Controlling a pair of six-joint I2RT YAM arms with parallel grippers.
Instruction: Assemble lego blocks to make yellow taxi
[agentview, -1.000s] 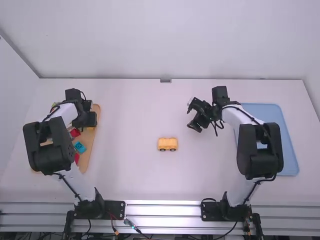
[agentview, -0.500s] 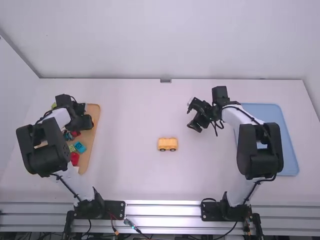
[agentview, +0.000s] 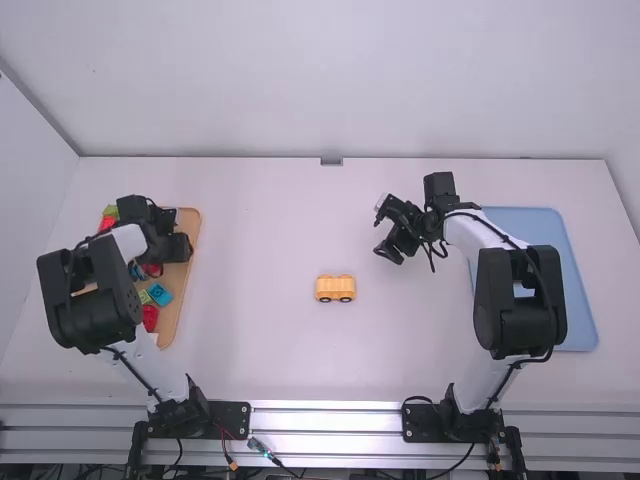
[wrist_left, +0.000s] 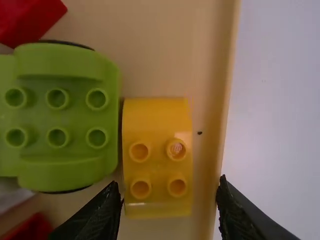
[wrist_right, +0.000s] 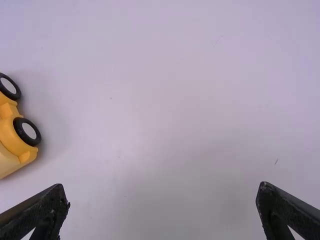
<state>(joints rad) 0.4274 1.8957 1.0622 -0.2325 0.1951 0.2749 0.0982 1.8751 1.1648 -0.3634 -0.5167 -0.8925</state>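
Left gripper (agentview: 181, 230) hangs open by yellow block (wrist_left: 157, 117) on left board (agentview: 188, 278) — right gripper (agentview: 385, 232) open too, right of car (agentview: 335, 288).

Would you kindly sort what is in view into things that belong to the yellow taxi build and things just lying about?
Likely for the job:
- yellow wheeled base, mid-table
- yellow block on the wooden tray, beneath the open left gripper

Apparently just lying about:
- green wheeled base
- red block
- blue block
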